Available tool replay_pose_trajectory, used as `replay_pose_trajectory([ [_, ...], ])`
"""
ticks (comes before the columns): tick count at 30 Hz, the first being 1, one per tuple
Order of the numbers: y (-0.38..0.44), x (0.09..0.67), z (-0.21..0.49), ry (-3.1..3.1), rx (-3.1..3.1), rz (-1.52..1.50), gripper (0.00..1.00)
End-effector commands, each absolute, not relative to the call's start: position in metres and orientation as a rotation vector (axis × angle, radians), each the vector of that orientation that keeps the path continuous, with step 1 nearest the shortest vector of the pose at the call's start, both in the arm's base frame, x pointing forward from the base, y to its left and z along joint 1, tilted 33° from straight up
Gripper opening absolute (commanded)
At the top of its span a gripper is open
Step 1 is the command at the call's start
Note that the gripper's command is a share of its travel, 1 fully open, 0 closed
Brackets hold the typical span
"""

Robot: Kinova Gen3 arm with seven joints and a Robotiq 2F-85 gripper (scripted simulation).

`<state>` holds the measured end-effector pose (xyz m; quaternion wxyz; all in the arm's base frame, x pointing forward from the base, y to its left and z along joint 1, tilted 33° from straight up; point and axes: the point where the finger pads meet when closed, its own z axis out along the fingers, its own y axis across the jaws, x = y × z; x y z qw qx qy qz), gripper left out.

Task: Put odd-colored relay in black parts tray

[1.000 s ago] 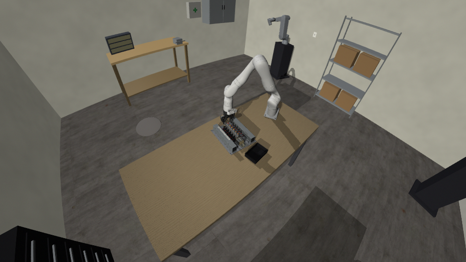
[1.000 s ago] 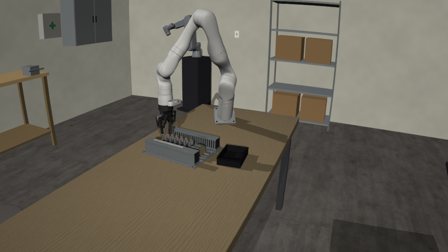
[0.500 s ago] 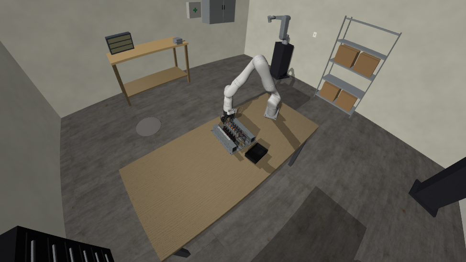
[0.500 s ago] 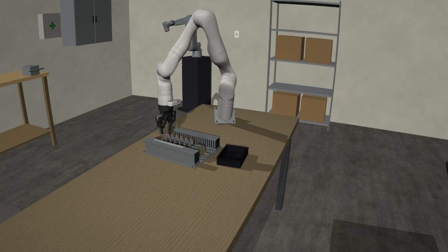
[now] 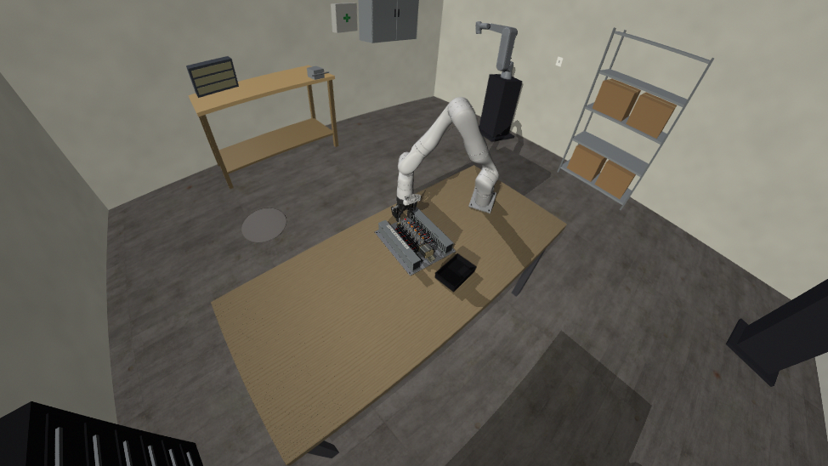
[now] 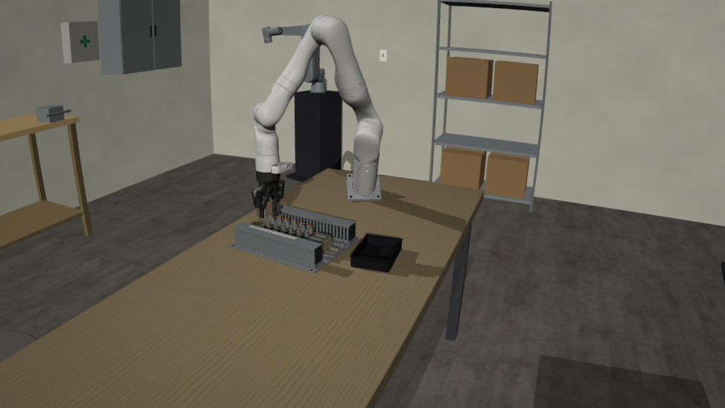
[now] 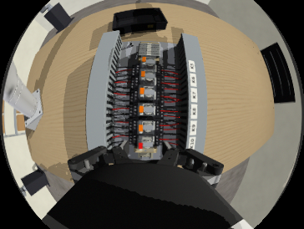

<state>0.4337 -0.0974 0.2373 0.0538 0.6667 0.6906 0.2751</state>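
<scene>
Table (image 6: 202, 324) fills the lower left of your exterior view, the white arm (image 6: 349, 85) arching at upper centre. Your gripper (image 6: 267, 208) hangs part-open, holding nothing, over the far left end of the relay block (image 6: 283, 246) at mid-frame. Right of the block sits the black parts tray (image 6: 376, 252). In your wrist view, the red-button relay (image 7: 142, 144) stands socketed between the fingers, apparently untouched; orange-button relays (image 7: 145, 91) line up above it.
</scene>
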Motion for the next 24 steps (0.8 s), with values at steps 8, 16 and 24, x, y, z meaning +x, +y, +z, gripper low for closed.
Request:
replay_pose_trajectory([
  [8,-0.093,0.438,0.228,2.102,2.025,0.838,0.61],
  [16,-0.091,0.442,0.222,2.102,2.025,0.838,0.61],
  [24,-0.088,0.445,0.216,2.102,2.025,0.838,0.61],
])
